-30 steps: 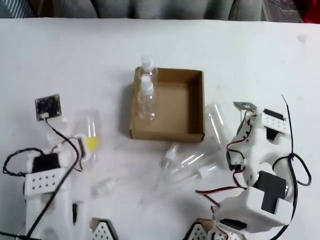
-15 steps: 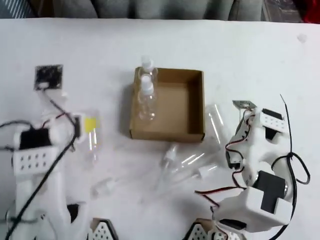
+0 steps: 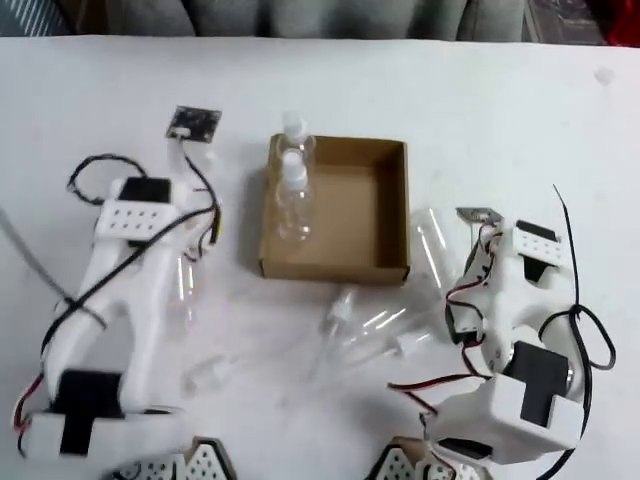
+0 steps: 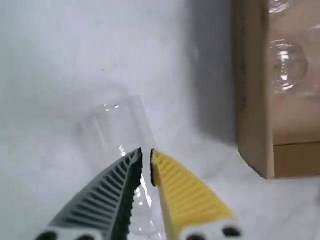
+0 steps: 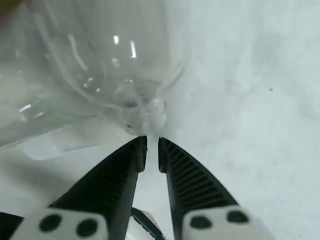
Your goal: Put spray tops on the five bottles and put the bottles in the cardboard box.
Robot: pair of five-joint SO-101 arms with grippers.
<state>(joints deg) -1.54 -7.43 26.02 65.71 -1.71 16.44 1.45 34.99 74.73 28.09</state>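
White table (image 3: pixel 500 100) with grey padded furniture (image 3: pixel 330 15) along its far edge

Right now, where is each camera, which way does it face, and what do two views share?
High view: fixed above the table, looking down on the cardboard box and loose bottles; left arm and right arm show.
Left wrist view: on the left wrist, looking past its own grey and yellow fingers at a clear bottle beside the box.
Right wrist view: on the right wrist, looking past its own black fingers at a bottle's neck.
Shared: high and left wrist views both show the box.
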